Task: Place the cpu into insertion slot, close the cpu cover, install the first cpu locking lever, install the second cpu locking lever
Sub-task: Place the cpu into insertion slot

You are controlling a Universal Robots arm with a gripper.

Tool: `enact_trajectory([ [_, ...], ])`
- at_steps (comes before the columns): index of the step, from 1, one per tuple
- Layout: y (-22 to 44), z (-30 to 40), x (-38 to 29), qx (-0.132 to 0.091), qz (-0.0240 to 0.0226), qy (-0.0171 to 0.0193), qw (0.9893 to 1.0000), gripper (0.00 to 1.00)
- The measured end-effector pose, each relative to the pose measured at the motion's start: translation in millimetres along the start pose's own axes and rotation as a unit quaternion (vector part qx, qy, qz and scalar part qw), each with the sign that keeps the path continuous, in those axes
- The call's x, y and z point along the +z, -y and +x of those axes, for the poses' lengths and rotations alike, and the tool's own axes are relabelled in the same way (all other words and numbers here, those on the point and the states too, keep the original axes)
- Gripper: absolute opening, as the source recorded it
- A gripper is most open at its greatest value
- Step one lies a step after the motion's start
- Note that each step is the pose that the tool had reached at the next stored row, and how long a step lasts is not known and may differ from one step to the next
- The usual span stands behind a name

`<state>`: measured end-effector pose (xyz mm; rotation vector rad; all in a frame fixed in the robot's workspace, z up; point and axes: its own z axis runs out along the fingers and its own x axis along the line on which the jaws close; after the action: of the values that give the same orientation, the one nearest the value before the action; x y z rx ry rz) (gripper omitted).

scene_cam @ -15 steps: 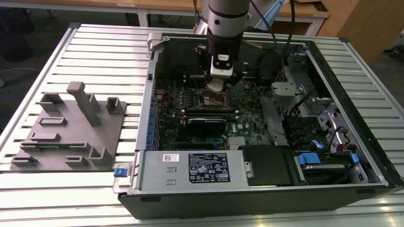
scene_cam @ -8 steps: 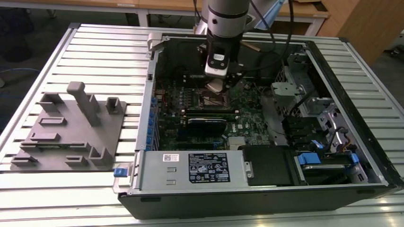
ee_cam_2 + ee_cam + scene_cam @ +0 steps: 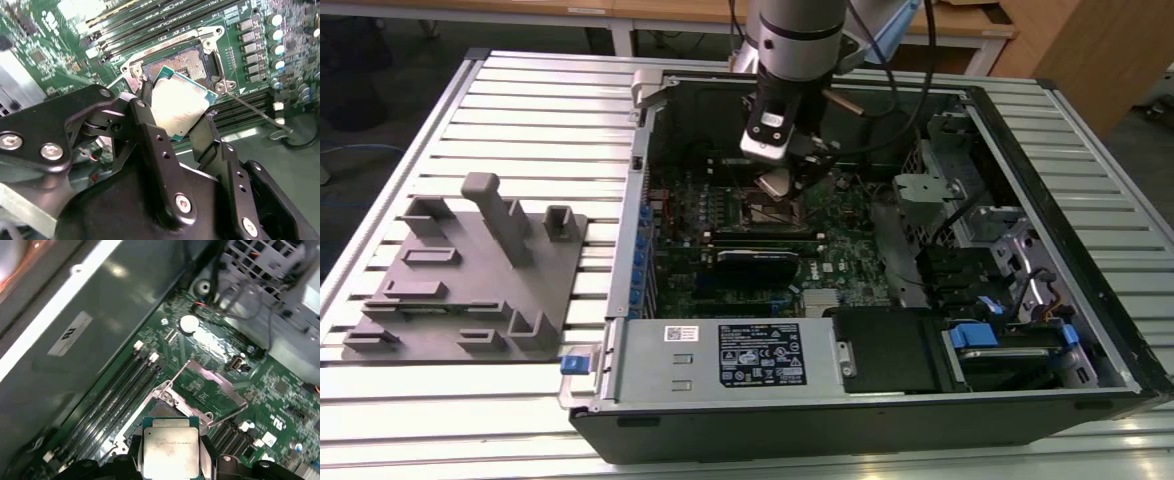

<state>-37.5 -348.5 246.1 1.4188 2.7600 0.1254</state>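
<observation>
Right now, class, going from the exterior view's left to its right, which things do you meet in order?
In order: grey fixture plate → gripper shut on the cpu → silver bracket → blue drive latch.

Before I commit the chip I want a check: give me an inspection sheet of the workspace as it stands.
Surface: slatted metal table carrying the open computer case.
Job's things: cpu held over the insertion slot, not seated; cpu cover standing open.
Clutter: grey fixture tray beside the case, at the exterior view's left.
Grippers: gripper shut on the cpu.
Cables: black cables hang beside the arm over the case.
Surroundings: wooden desks behind the table.
</observation>
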Motion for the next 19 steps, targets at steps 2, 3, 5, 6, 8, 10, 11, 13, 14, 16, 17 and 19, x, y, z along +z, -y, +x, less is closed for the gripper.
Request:
enact_trajectory([
  [2, 0.0, 0.0, 0.5, 0.018, -0.0001, 0.0016, 0.9998, 0.54],
  [3, 0.1, 0.0, 0.6, 0.026, -0.0001, 0.0023, 0.9997, 0.54],
  [5, 0.1, 0.0, 0.6, 0.029, -0.0001, 0.0025, 0.9996, 0.54],
  [6, 0.1, 0.0, 0.6, 0.029, -0.0001, 0.0025, 0.9996, 0.54],
  [8, 0.1, 0.0, 0.6, 0.029, -0.0001, 0.0025, 0.9996, 0.54],
  [10, 0.1, 0.0, 0.7, 0.033, -0.0002, 0.0029, 0.9994, 0.54],
  [11, 0.1, 0.0, 0.7, 0.050, -0.0003, 0.0043, 0.9988, 0.54],
  [13, 0.1, 0.0, 0.7, 0.077, -0.0004, 0.0067, 0.9970, 0.54],
  [14, 0.1, 0.0, 0.7, 0.086, -0.0005, 0.0075, 0.9963, 0.54],
  [16, 0.1, 0.0, 0.7, 0.104, -0.0006, 0.0091, 0.9946, 0.54],
  [17, 0.1, 0.0, 0.7, 0.113, -0.0006, 0.0100, 0.9935, 0.54],
  [19, 0.1, 0.0, 0.7, 0.131, -0.0007, 0.0116, 0.9913, 0.54],
])
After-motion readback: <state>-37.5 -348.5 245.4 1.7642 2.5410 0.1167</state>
